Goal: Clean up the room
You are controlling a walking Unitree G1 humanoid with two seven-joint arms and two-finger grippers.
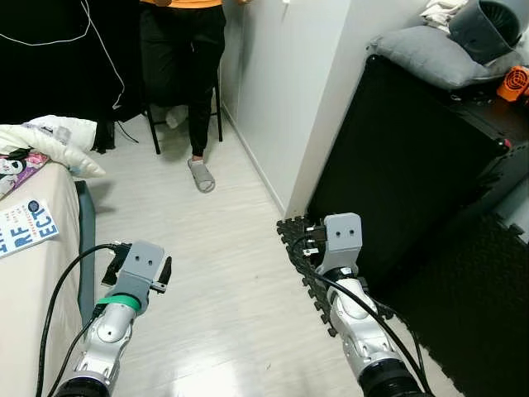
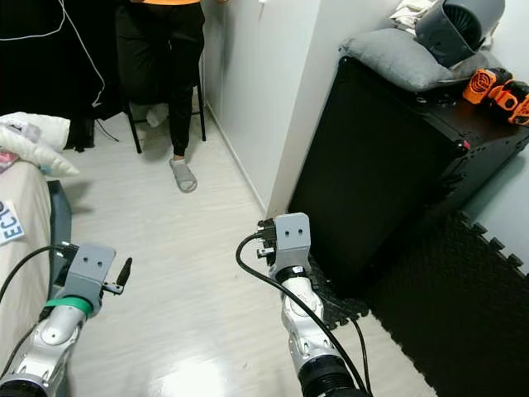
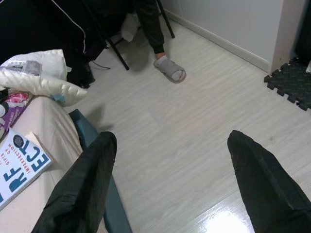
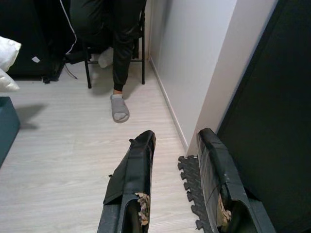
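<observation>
Cleanup not begun: left pincer (image 3: pixel 170 184) wide open, right pincer (image 4: pixel 177 179) slightly apart, both empty; book (image 1: pixel 25 225), pillow (image 1: pixel 54 141) on bed (image 1: pixel 33 314).

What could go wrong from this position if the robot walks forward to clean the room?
1. A person sits ahead with one slippered foot out on the floor; walking straight on could bump it.
2. The black foam mat has a jagged edge beside the right gripper; a foot might catch there.
3. The left gripper, open, hangs close to the bed edge and could snag it.
</observation>
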